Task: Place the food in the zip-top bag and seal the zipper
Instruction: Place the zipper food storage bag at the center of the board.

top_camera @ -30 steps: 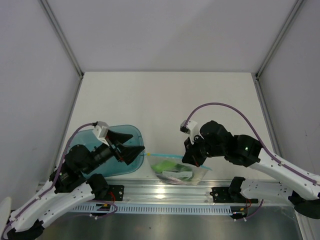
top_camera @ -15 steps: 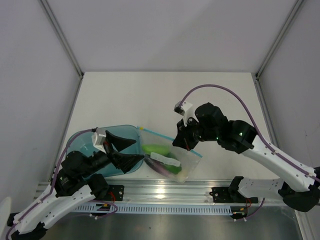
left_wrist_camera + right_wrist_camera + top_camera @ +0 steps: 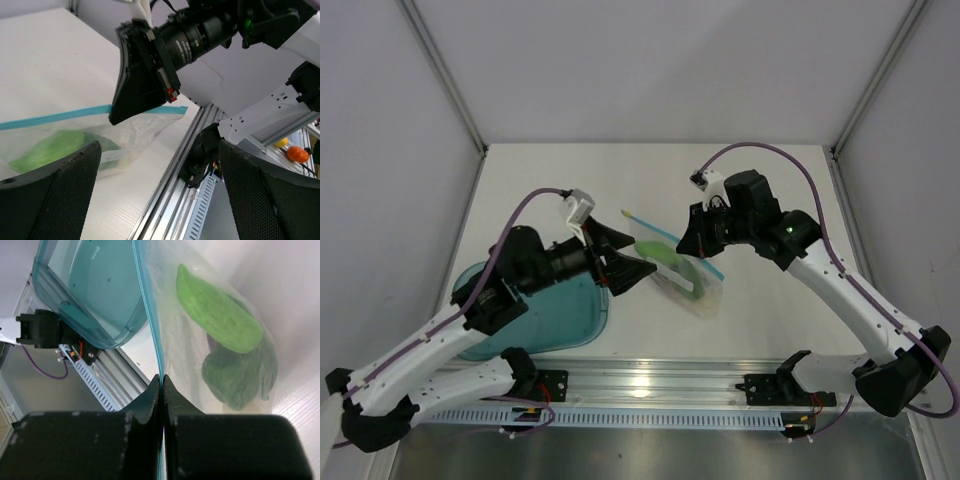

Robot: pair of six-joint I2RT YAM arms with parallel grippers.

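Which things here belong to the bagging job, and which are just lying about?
In the job: zip-top bag; its zipper, pinched by the shut right gripper; green food inside the bag; open left gripper beside the bag.

Lying about: teal tray.

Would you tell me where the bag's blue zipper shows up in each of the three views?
Top external: the zipper runs diagonally through the centre.
Left wrist: it crosses the left half at mid-height.
Right wrist: it drops from the top edge to the centre.
Shared landmark: the light-green vegetable lying just beside it.
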